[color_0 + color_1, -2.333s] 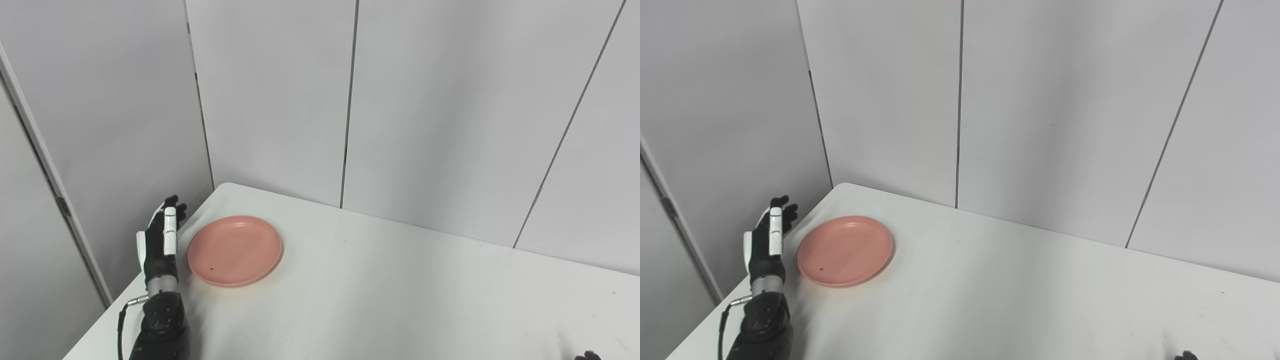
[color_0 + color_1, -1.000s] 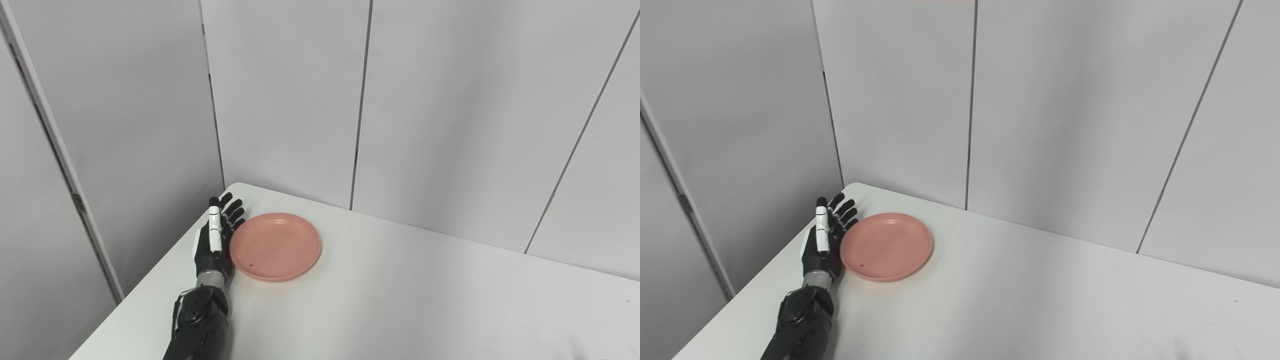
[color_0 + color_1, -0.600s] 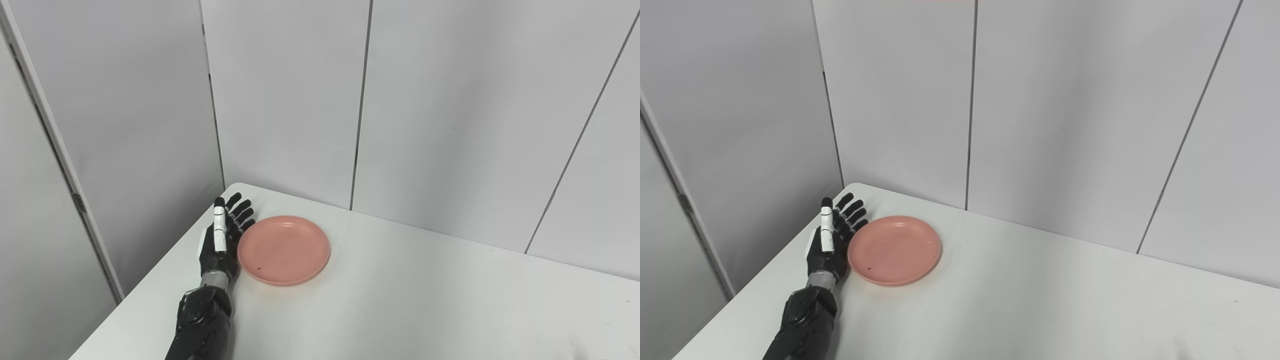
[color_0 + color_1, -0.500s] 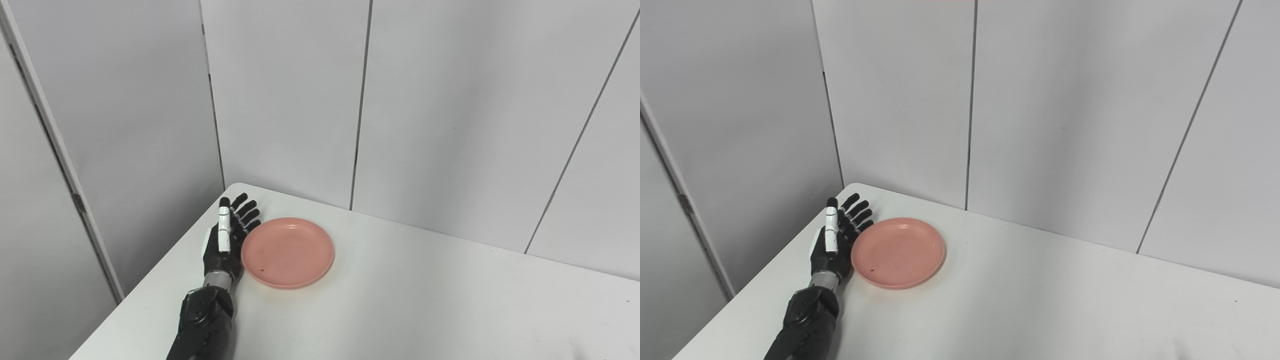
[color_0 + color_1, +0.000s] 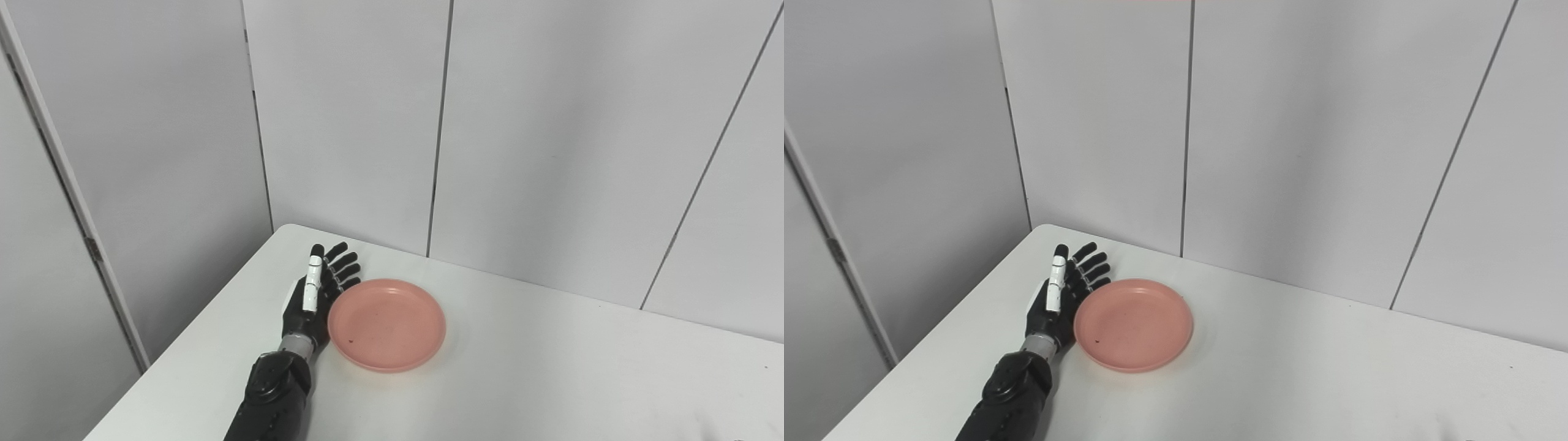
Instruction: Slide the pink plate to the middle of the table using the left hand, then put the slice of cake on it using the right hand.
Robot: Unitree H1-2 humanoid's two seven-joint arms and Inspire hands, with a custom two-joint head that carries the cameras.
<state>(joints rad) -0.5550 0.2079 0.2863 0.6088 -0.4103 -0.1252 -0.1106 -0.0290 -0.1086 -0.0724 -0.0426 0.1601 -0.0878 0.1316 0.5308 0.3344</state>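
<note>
Pink plate (image 5: 386,324) sits flat on the white counter (image 5: 551,380), left of the middle, toward the far left corner, upright with its shallow rim up, and there is nothing on it but a tiny dark speck near its front left. Left hand (image 5: 312,300) is right beside it on the left side, standing on its edge on the counter, palm facing the plate, fingers (image 5: 343,269) straight and spread a little, pointing away toward the back wall. Hand is flat and open, gripping nothing; its palm side looks pressed against the plate's left rim, though I cannot tell for sure whether it truly touches or is just beside. White strip runs along the top finger; the rest of the hand is black. Black forearm (image 5: 272,398) comes in from the bottom edge on the left and lies low over the counter. Right hand is out of sight in both views, so I cannot tell its state. No cake slice visible in either view. Behind the counter, grey wall panels (image 5: 520,135) with dark vertical seams; on the left, another panel (image 5: 43,245) with a light frame strip.
</note>
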